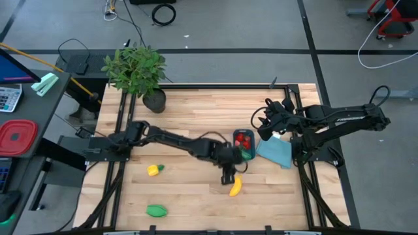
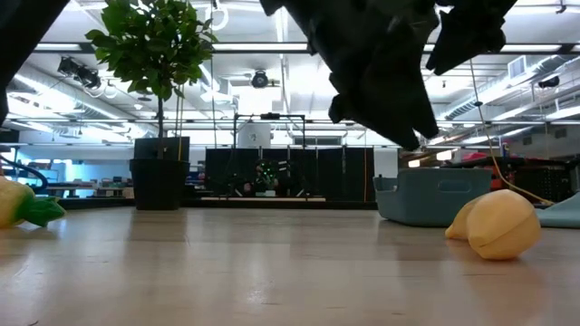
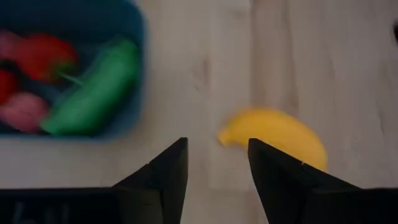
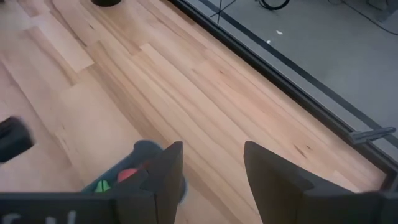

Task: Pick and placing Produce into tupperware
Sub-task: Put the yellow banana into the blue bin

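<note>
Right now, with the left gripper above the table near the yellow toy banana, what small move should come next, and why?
Probably a short shift of the left gripper over the yellow toy banana, then down. Its fingers are open and empty; the banana lies on bare wood, offset from the gap, outside the dark-blue plastic tub already holding red and green pieces.

A: Tally of produce lying loose?
B: Three: one banana (image 1: 235,187) just beyond the left gripper (image 1: 227,176), one yellow piece with green stem (image 1: 154,170), one green oblong piece (image 1: 156,210).
A: Containers?
B: One tupperware (image 1: 243,145), sitting beside that gripper.
</note>
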